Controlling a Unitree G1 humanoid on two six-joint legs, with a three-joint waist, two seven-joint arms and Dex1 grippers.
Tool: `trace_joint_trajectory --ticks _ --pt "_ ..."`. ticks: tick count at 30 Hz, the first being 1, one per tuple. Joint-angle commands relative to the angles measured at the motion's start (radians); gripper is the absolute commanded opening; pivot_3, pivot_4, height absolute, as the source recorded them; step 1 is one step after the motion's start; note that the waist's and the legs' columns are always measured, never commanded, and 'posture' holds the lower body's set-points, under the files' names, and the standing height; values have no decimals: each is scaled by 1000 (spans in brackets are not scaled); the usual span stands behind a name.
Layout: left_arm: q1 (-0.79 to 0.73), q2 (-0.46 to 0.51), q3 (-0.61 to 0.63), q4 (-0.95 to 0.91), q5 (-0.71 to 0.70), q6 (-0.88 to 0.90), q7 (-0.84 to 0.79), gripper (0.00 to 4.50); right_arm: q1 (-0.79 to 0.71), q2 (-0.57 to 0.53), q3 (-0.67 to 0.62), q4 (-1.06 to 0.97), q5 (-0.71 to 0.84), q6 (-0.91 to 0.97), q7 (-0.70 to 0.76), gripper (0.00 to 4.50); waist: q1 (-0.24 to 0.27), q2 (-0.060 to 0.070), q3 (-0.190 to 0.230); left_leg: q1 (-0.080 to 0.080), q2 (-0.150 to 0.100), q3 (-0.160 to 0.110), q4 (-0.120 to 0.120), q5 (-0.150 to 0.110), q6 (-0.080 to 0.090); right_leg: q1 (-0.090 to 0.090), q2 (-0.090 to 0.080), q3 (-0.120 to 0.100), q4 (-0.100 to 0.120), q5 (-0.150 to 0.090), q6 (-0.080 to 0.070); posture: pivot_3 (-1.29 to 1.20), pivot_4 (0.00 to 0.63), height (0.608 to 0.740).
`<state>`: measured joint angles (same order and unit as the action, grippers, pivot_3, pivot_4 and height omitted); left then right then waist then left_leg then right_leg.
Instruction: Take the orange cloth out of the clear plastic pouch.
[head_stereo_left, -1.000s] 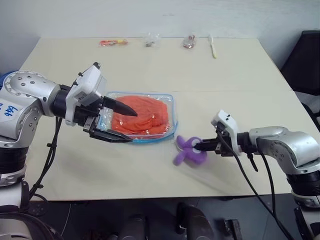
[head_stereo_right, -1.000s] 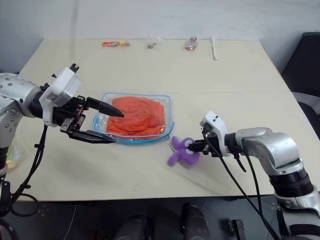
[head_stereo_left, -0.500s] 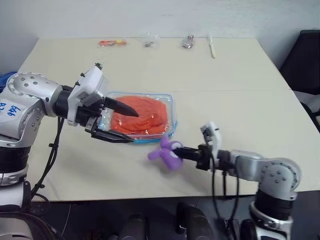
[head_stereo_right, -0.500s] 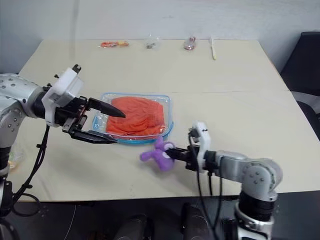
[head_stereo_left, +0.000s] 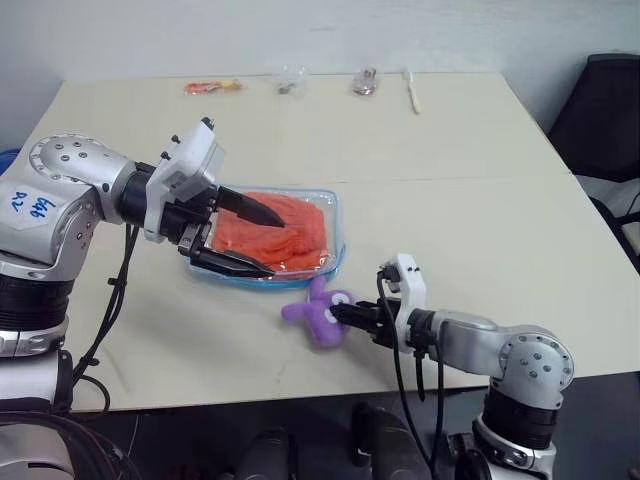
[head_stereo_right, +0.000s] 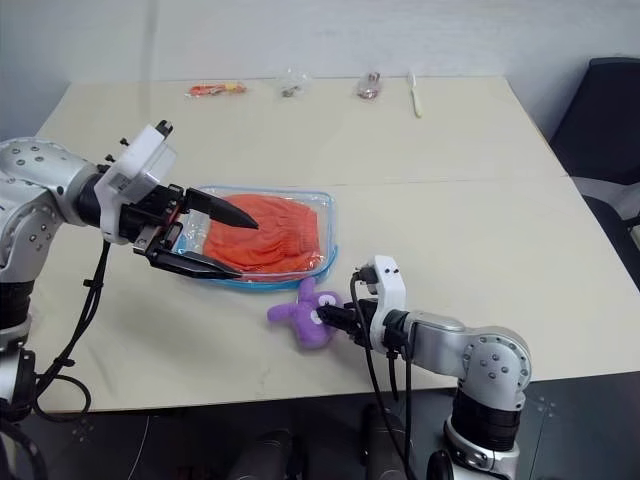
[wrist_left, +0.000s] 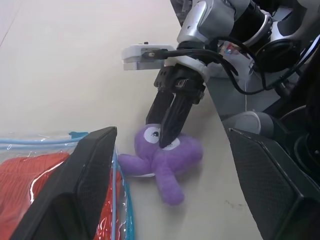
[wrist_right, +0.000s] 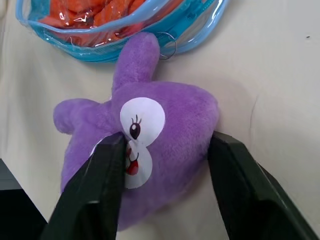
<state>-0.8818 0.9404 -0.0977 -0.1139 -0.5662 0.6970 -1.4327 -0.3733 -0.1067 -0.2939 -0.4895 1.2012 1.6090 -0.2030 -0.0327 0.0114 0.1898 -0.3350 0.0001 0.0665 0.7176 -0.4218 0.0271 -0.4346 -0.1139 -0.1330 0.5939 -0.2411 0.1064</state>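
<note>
The orange cloth (head_stereo_left: 278, 230) lies bunched inside the clear plastic pouch (head_stereo_left: 300, 281), which rests flat on the table with its blue-trimmed edge all round. My left gripper (head_stereo_left: 278, 246) hovers open over the pouch's left part, one finger above the cloth and one by the near rim. A purple plush toy (head_stereo_left: 312, 316) lies on the table just in front of the pouch. My right gripper (wrist_right: 166, 140) is closed on the toy. Its fingers (wrist_right: 100, 180) stand apart at the toy's two sides, pressing into the plush.
Along the table's far edge lie a small orange packet (head_stereo_left: 212, 87), two small clear wrappers (head_stereo_left: 290, 82) and a white stick (head_stereo_left: 411, 92). A black chair (head_stereo_left: 600, 110) stands off the table's right side. The toy lies close to the table's near edge.
My right arm has carried the purple toy leftward to just in front of the pouch, rolling as it went. Its fingers still hold the toy. The left gripper has shifted a little rightward over the pouch.
</note>
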Motion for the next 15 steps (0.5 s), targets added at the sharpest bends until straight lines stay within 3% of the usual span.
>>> trace_joint_trajectory --ticks 1,7,9,13,15 --pt "15 1 10 -32 6 -22 -2 3757 -32 -58 -33 -28 145 5 -14 2270 1 0 0 0 0 0 0 0 0 0 0 0 0 0 0 0 150 740" --pt "30 -13 -15 -35 37 -62 -3 3757 -28 -376 101 -8 594 -233 -150 2270 4 0 0 0 0 0 0 0 0 0 -1 0 -1 0 0 0 150 740" --pt "31 -17 -20 -40 41 -64 -1 3757 -23 -469 170 -9 710 -338 -204 2654 4 0 0 0 0 0 0 0 0 0 -1 0 -1 0 0 0 150 740" --pt "41 -20 -19 -66 32 -46 8 3757 -29 -606 242 -35 705 -400 -182 3863 6 0 0 -1 1 1 0 0 0 0 0 0 -1 0 0 0 150 740" --pt "57 -22 -22 -88 32 -41 15 3757 -74 -674 230 -47 625 -398 -99 3863 8 0 0 -1 1 1 0 0 0 0 -1 0 -1 0 0 0 150 740"
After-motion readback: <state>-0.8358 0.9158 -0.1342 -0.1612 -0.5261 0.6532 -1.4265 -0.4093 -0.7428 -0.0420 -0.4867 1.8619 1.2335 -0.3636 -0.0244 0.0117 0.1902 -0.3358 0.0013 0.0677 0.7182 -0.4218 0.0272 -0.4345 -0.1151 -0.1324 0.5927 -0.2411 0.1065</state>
